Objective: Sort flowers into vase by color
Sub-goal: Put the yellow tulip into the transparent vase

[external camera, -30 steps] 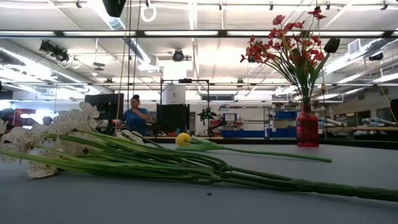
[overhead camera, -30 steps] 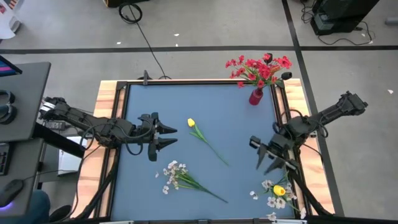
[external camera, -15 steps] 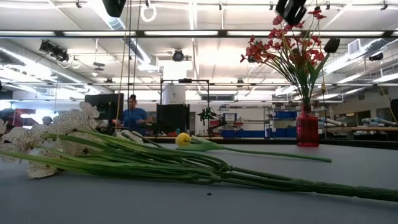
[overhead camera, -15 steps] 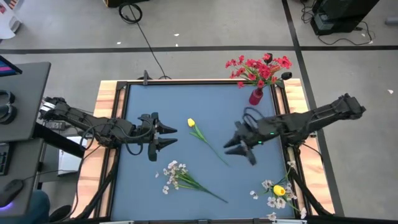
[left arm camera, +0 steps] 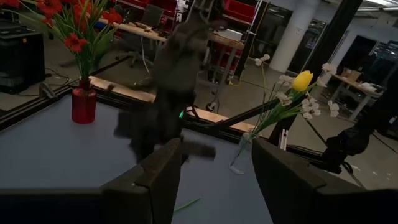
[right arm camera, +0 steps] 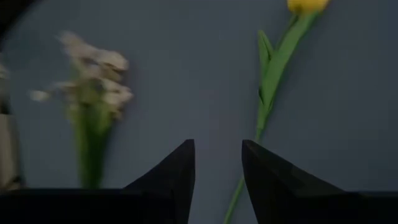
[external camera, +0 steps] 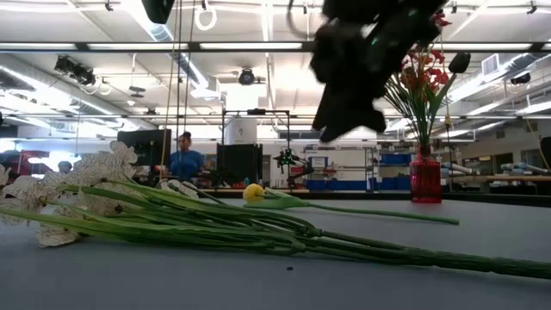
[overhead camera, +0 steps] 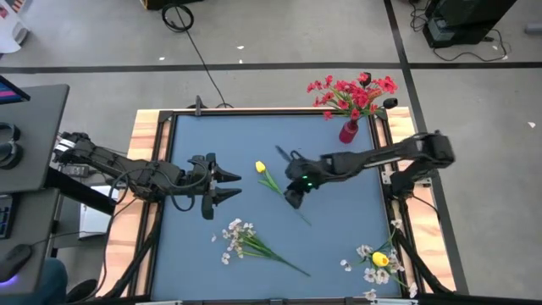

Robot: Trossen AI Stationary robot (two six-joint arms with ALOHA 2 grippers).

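Note:
A single yellow tulip (overhead camera: 261, 168) lies flat on the blue table, its stem running toward the near right. My right gripper (overhead camera: 290, 196) hovers open above the middle of that stem; in the right wrist view its fingers (right arm camera: 217, 165) stand beside the stem (right arm camera: 273, 74) without touching it. A spray of white blossoms (overhead camera: 241, 240) lies flat near the near edge. Red blossoms stand in a red vase (overhead camera: 348, 132) at the far right corner. A clear vase (overhead camera: 379, 261) at the near right corner holds white blossoms and a yellow tulip. My left gripper (overhead camera: 233, 186) waits open at the table's left.
The table has a dark raised frame (overhead camera: 271, 110) with wooden side boards. The low view shows the white spray's stems (external camera: 258, 228) in the foreground and the red vase (external camera: 425, 176) behind. A person (external camera: 184, 159) stands far off in the room.
My right gripper has swept from the table's right edge toward the centre and come down over the tulip's stem, blurred by motion. The flowers lie where they were.

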